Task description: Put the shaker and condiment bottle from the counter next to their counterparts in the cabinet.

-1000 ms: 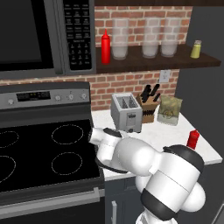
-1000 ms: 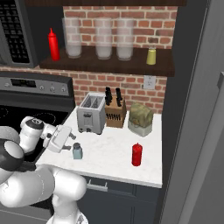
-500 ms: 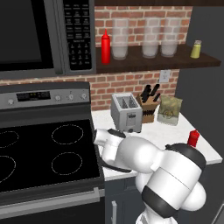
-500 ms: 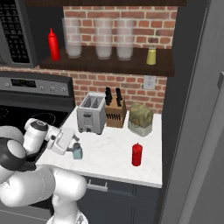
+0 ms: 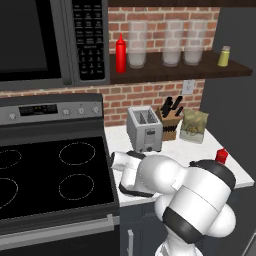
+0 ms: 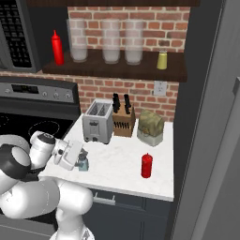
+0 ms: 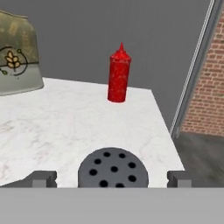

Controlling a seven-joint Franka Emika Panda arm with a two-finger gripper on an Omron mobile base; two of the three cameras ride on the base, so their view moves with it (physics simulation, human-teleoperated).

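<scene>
the two-finger gripper (image 7: 112, 178) stands spread wide, the small pale blue-grey cylindrical shaker (image 7: 113, 169) with its dark perforated cap directly between its tips. it looks light, rigid and smooth; best pinched across its body below the cap.

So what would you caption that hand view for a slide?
Open gripper straddling the shaker and its perforated grey cap, with the red condiment bottle waiting farther along the white counter.
</scene>
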